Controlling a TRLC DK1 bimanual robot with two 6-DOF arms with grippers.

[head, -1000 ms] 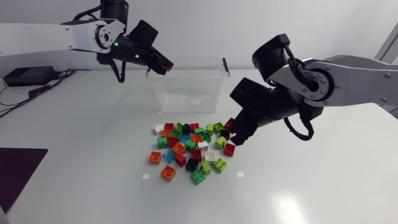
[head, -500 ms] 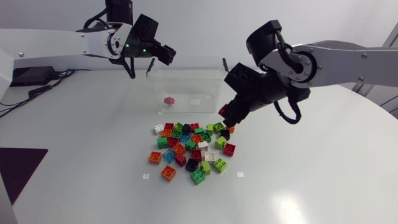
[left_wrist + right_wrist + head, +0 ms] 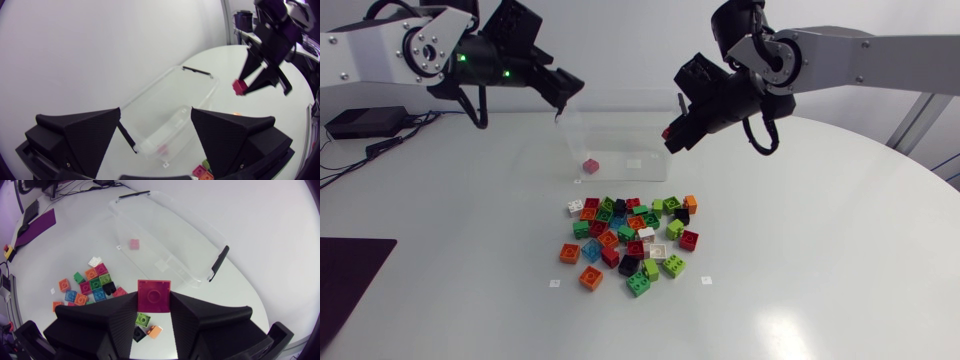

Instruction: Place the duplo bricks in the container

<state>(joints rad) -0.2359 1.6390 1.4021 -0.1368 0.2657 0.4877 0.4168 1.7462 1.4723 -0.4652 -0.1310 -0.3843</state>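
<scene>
The right claw (image 3: 154,311) is closed on a magenta brick (image 3: 154,295), flat between both fingers. The clear container (image 3: 172,232) lies just ahead of this claw, and the loose pile (image 3: 628,240) lies under and beside it. Only the left wrist view shows plainly that the left claw (image 3: 155,111) is open and holds nothing, with the container under it. A pink brick (image 3: 589,165) is inside, probably on the bottom.

One small pink brick (image 3: 590,165) lies in the clear plastic container (image 3: 640,125). The heap of mixed-colour duplo bricks (image 3: 630,240) lies before it.
</scene>
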